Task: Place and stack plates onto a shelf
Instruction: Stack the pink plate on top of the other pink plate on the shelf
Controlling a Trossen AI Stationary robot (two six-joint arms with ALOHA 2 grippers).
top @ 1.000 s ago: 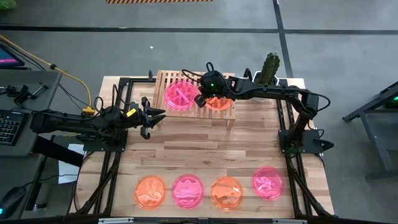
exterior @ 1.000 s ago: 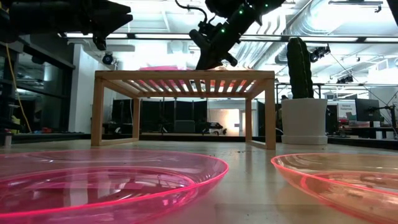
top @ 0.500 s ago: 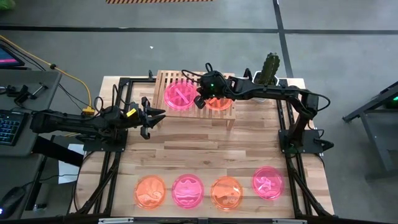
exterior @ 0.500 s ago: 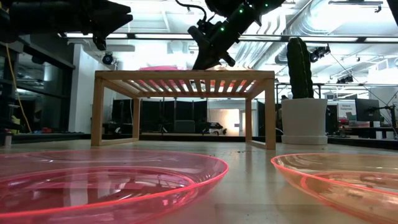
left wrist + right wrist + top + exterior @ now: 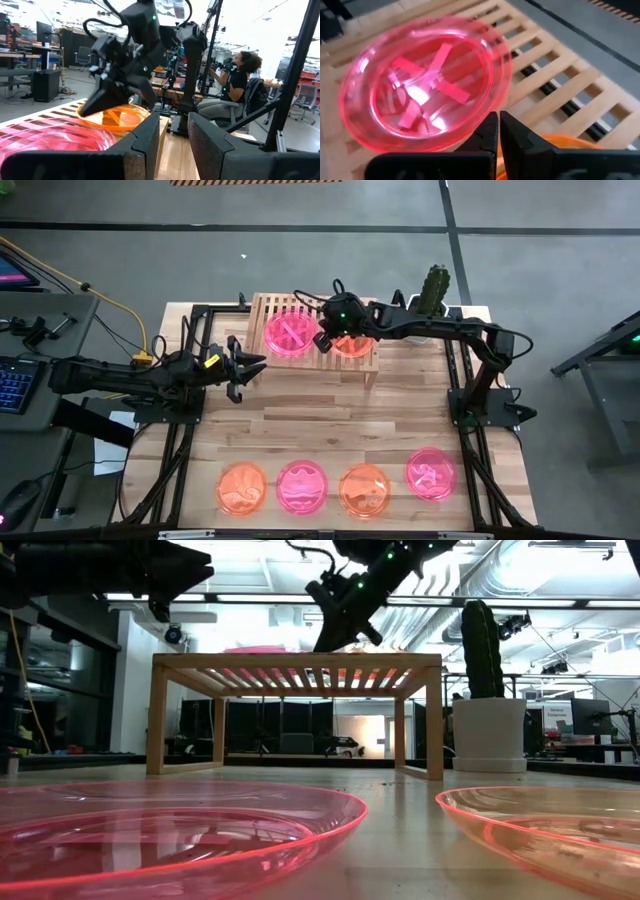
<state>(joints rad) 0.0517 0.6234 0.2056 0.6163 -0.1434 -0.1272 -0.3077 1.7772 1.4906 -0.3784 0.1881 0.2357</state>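
Note:
The shelf [image 5: 262,313] stands at the table's far middle. A pink plate [image 5: 291,334] and an orange plate [image 5: 355,346] lie side by side on its slats. My right gripper [image 5: 322,341] is shut and slants down over the gap between them, its tips at the orange plate's rim [image 5: 107,116]. Nothing shows between its fingers in the right wrist view [image 5: 499,131]. My left gripper [image 5: 250,370] hovers left of the shelf, level, open and empty [image 5: 174,142]. Several more pink and orange plates [image 5: 302,486] lie in a row near the front edge. My right gripper's shut fingertips [image 5: 92,107] stand at the orange plate's rim on the side toward the pink plate, coming slanting down from the table's right. Whether they touch the rim, I cannot tell. The plate lies flat on the shelf.
A cactus in a white pot [image 5: 432,292] stands at the far right beside the shelf. Black frame rails [image 5: 465,380] run along both table sides. Bare wood [image 5: 330,420] lies between shelf and front row. A person [image 5: 235,85] sits beyond the table.

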